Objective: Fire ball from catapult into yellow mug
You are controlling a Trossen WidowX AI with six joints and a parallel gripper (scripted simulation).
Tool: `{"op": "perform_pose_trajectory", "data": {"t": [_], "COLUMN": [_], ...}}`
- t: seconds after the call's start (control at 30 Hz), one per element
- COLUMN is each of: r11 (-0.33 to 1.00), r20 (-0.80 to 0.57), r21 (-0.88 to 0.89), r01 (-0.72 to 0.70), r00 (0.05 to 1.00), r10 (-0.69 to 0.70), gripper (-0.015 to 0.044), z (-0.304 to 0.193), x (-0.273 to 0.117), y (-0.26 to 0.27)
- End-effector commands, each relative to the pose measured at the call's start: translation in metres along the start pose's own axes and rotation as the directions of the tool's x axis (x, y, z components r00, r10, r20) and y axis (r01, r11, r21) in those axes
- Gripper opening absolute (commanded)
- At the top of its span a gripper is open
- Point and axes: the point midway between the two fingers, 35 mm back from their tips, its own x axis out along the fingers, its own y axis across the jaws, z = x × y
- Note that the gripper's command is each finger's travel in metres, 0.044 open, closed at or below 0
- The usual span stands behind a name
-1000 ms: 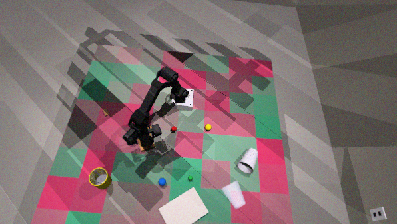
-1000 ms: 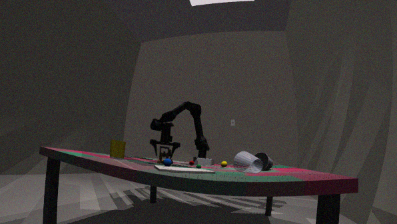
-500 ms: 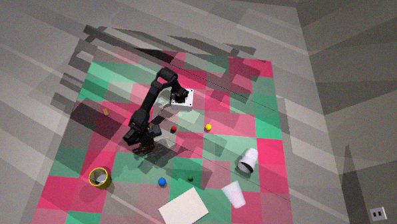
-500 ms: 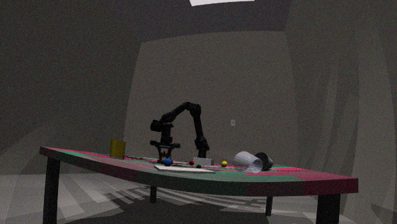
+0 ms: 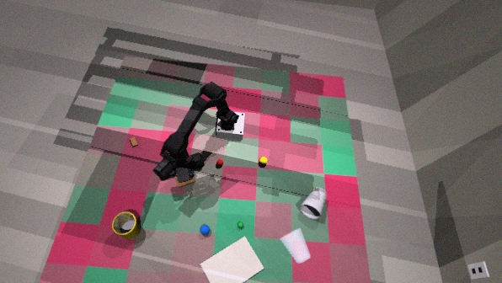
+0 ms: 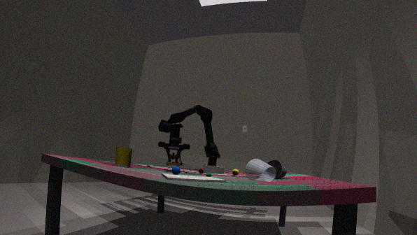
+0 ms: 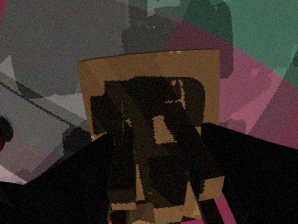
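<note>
The wooden catapult (image 5: 185, 181) (image 6: 174, 164) (image 7: 150, 62) stands on the table under the arm; its cup and any load are not clear. My gripper (image 5: 184, 173) (image 6: 173, 158) (image 7: 157, 136) points down and is shut on the catapult's upper frame, fingers on both sides. The yellow mug (image 5: 136, 230) (image 6: 123, 157) stands upright, left of and nearer the front than the catapult. A red ball (image 5: 220, 162) (image 6: 201, 171), a yellow ball (image 5: 263, 160) (image 6: 235, 171), a blue ball (image 5: 205, 229) (image 6: 175, 170) and a green ball (image 5: 240, 225) (image 6: 208, 174) lie on the table.
A white cup (image 5: 311, 210) and a ribbed pale cup (image 5: 296, 246) (image 6: 259, 169) lie on their sides at the right. A flat cream board (image 5: 232, 258) (image 6: 190, 177) lies at the front. A small tan block (image 5: 133, 141) lies at the left, away from the mug.
</note>
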Motion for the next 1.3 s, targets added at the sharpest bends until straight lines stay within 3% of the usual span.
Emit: {"op": "perform_pose_trajectory", "data": {"t": [0.0,0.4,0.83,1.03,1.27], "r11": [1.000,0.915,0.655,0.509,0.504], "r20": [0.010,0.009,0.008,0.006,0.006], "r21": [0.017,0.404,0.756,0.861,0.864], "r01": [0.016,0.011,0.005,0.003,0.004], "r00": [1.000,1.000,1.000,1.000,1.000], "r10": [-0.016,-0.016,-0.017,-0.018,-0.018], "gripper": [0.0000,0.0000,0.0000,0.0000,0.0000], "z": [0.001,0.001,-0.002,-0.008,-0.011], "x": [-0.014,-0.013,-0.012,-0.011,-0.011], "y": [-0.002,-0.004,-0.014,-0.025,-0.027]}}
